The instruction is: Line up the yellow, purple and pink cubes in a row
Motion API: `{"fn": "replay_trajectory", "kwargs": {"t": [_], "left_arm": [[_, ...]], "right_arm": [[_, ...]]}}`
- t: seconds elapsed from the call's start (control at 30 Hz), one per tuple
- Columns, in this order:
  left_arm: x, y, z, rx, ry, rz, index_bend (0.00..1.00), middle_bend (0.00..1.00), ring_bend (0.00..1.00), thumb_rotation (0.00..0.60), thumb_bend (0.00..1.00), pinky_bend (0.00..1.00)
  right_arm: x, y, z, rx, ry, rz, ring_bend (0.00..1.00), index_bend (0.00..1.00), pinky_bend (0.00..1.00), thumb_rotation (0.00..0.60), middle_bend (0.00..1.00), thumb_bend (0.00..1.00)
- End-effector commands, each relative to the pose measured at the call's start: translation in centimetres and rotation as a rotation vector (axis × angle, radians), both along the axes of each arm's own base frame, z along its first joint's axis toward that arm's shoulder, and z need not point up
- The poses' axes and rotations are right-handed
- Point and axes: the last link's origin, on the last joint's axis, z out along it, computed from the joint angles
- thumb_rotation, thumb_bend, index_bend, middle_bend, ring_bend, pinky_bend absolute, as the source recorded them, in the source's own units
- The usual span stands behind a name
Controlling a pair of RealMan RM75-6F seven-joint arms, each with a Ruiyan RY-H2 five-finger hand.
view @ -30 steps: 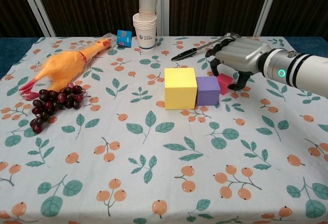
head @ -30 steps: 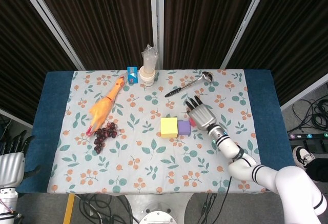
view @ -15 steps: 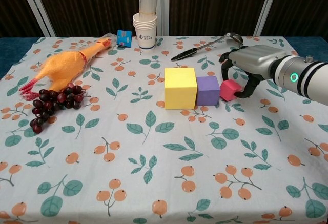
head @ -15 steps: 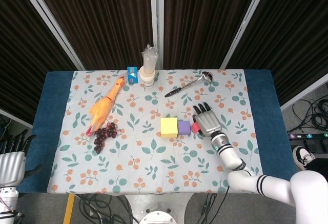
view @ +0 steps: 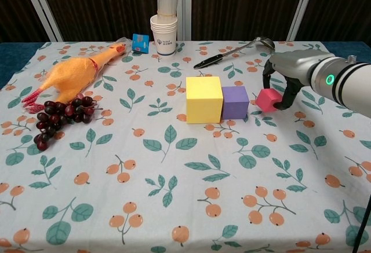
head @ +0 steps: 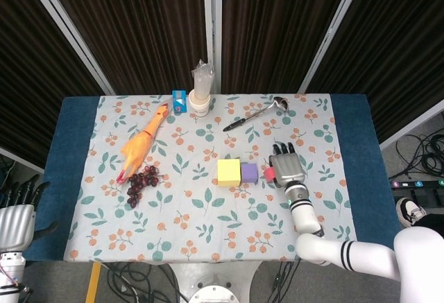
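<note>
The yellow cube (head: pixel 228 172) (view: pixel 204 99) and the smaller purple cube (head: pixel 249 172) (view: pixel 235 102) sit side by side, touching, at mid-table. The small pink cube (head: pixel 268 173) (view: pixel 267 100) is just right of the purple one with a small gap, tilted. My right hand (head: pixel 288 166) (view: pixel 290 70) curls over the pink cube and grips it between thumb and fingers. My left hand (head: pixel 17 209) hangs off the table's left edge in the head view, fingers apart and holding nothing.
A rubber chicken (view: pixel 72 73) and a bunch of dark grapes (view: pixel 58 117) lie at the left. A stack of paper cups (view: pixel 164 33) and a small blue box (view: pixel 139 42) stand at the back. A black-handled spoon (view: pixel 232 51) lies behind the cubes.
My right hand has drawn rightward with the pink cube, which has come out from behind the purple cube to a spot level with it. The left hand has stayed put.
</note>
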Motion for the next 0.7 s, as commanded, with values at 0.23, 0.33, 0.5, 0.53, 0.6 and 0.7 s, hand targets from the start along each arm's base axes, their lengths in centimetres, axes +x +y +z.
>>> {"fn": "replay_trajectory", "kwargs": {"t": [0.23,0.33,0.5,0.53,0.6,0.7], "left_arm": [[-0.3,-0.2,-0.1,-0.001,-0.004,0.009,0.22,0.15,0.12,0.600,0.12,0.08],[-0.3,-0.1,-0.1,-0.001,-0.005,0.008,0.22,0.15,0.12,0.600,0.12,0.08],[-0.4,-0.1,-0.1,0.000,-0.006,0.007,0.22,0.15,0.12,0.600,0.12,0.08],[-0.4,-0.1,-0.1,0.000,-0.006,0.007,0.22,0.15,0.12,0.600,0.12,0.08],[-0.4,-0.1,-0.2,-0.001,-0.007,0.007,0.22,0.15,0.12,0.600,0.12,0.08],[-0.4,-0.1,-0.2,-0.001,-0.008,0.007,0.22,0.15,0.12,0.600,0.12,0.08]], "right_arm": [[0.8,-0.7,-1.1,-0.012,0.017,-0.017,0.00,0.52,0.00,0.600,0.07,0.23],[0.9,-0.8,-1.4,-0.014,0.014,-0.023,0.00,0.52,0.00,0.600,0.07,0.23],[1.1,-0.8,-1.8,-0.011,0.013,-0.029,0.00,0.50,0.00,0.600,0.06,0.23],[1.1,-0.8,-1.8,-0.011,0.011,-0.028,0.00,0.49,0.00,0.600,0.06,0.22],[1.3,-0.8,-1.9,-0.010,0.006,-0.025,0.00,0.47,0.00,0.600,0.06,0.22],[1.5,-0.8,-2.1,-0.008,0.001,-0.024,0.00,0.46,0.00,0.600,0.06,0.22]]}}
